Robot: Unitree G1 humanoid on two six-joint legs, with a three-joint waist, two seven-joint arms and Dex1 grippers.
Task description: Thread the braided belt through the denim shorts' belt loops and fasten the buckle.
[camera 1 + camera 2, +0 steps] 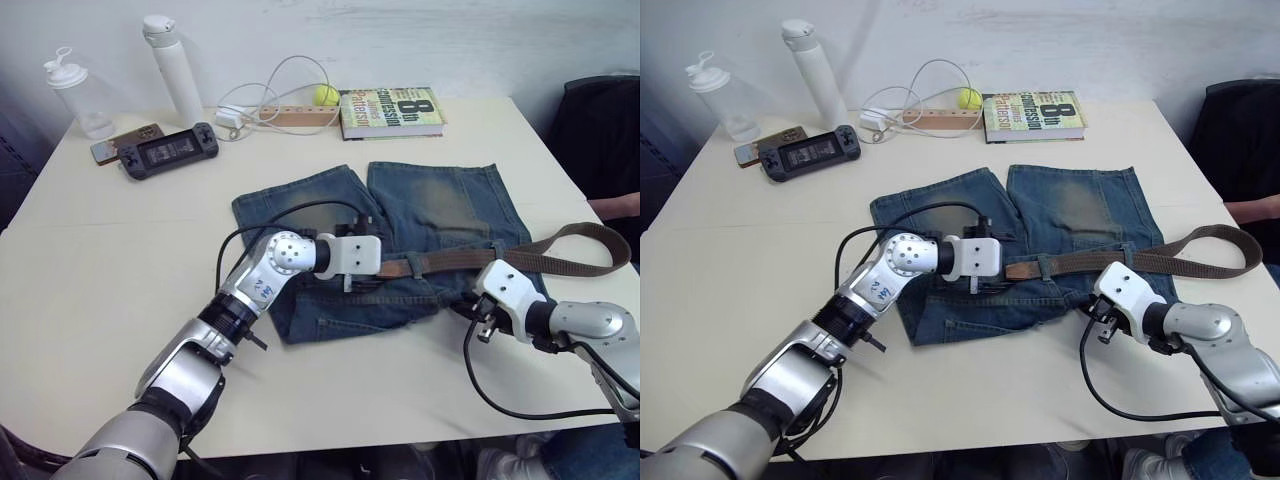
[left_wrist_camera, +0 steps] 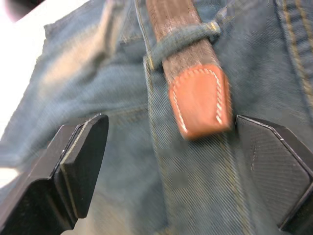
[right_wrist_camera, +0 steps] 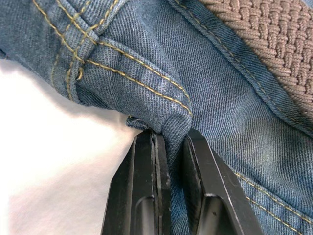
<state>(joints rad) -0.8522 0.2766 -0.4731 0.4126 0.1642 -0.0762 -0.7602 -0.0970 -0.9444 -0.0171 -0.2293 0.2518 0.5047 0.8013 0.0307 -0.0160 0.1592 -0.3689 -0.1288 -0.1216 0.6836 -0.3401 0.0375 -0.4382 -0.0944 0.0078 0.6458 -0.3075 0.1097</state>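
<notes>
Left wrist view: left tool (image 2: 166, 161) is wide open, holding nothing, fingers (image 2: 80, 166) straddling the belt's tan leather tip (image 2: 199, 100). Tip has just cleared a belt loop (image 2: 183, 41) and lies flat on the waistband, close to the near finger.

Right wrist view: right tool (image 3: 171, 161) is nearly closed, pinching a fold of denim at the edge of the denim shorts (image 3: 205, 98). Looks like it's anchoring the garment, not the belt.

Landmark = shorts, lying flat mid-tabletop (image 1: 100, 250), legs pointing toward the far edge.
- braided belt (image 1: 440, 262) runs along the waistband under at least one more loop (image 1: 497, 250), then its free length curls in a loop off the shorts' right side (image 1: 590, 250)
- left tool (image 1: 362, 280) sits over the waistband near the middle; right tool (image 1: 478, 312) at the shorts' near right corner
- buckle: can't pick it out
- beyond the legs: book (image 1: 390, 110), tennis ball (image 1: 326, 95), white cable (image 1: 270, 95), handheld console (image 1: 168, 152), two bottles (image 1: 175, 65)

Step in hand, my read: threading is partway along, left tool lining up to re-grab the tip past the loop.

Next move calls for: centre the tool on the tip, close on the leather only, not the denim underneath, then pull along the waistband toward the next loop while the right tool keeps the shorts from sliding.
</notes>
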